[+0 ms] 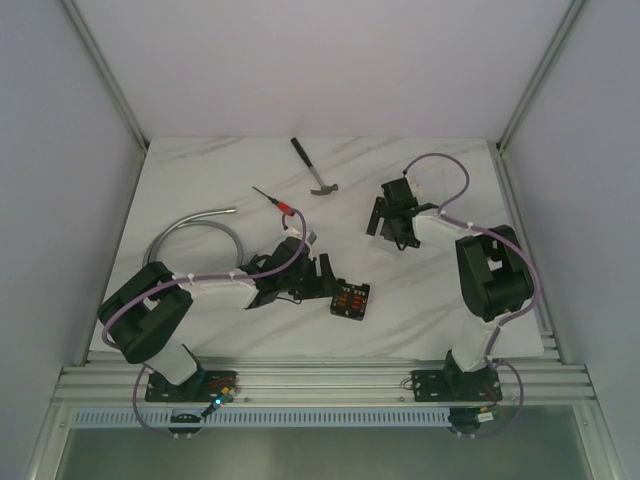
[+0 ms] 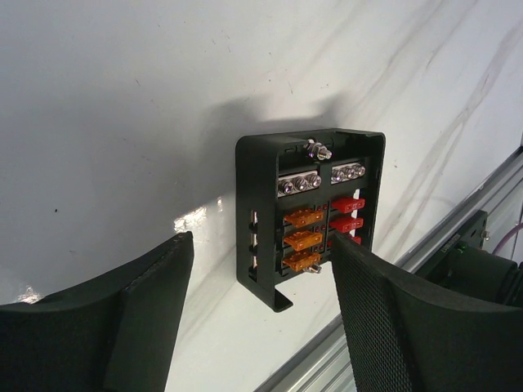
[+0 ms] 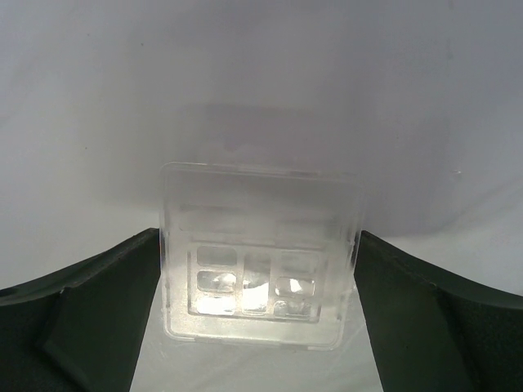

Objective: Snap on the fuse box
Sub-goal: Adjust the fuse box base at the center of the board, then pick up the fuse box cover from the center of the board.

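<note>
The fuse box (image 1: 351,299) is a small black square box with rows of orange and red fuses. It lies on the white table, near the front middle. In the left wrist view the fuse box (image 2: 309,208) lies just ahead of my fingers, with its open face showing. My left gripper (image 1: 318,275) is open and empty just left of the box; in its own view the left gripper (image 2: 260,245) has its right fingertip (image 2: 351,261) by the box's near corner. My right gripper (image 1: 392,222) is open around a clear plastic cover (image 3: 260,245), which sits flat between both fingers of the right gripper (image 3: 259,237).
A hammer (image 1: 315,170) lies at the back middle of the table. A red-handled screwdriver (image 1: 275,202) lies near it. A grey flexible hose (image 1: 195,235) curves on the left. An aluminium rail (image 2: 409,269) runs along the table's near edge, close to the fuse box.
</note>
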Action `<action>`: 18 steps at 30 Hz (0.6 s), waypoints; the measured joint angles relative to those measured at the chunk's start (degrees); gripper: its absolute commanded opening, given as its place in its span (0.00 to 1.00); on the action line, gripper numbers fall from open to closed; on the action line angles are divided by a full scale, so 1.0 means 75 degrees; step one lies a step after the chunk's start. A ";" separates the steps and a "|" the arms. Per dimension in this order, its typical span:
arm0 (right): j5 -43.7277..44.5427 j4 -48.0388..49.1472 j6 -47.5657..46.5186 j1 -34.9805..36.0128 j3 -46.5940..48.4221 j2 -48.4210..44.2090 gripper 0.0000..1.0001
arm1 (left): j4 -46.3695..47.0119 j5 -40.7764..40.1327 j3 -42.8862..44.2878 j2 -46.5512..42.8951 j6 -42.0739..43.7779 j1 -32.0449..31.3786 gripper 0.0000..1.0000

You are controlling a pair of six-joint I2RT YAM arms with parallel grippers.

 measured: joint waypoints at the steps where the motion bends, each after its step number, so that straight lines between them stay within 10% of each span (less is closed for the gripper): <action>1: -0.0050 0.0020 -0.0015 0.0003 0.0000 0.0029 1.00 | -0.0003 0.0000 0.0000 0.0000 0.0000 0.0000 0.74; 18: -0.0402 0.0009 -0.0562 0.0067 0.0012 -0.0009 0.86 | -0.0326 -0.0023 0.0527 0.0175 0.0058 -0.0003 0.49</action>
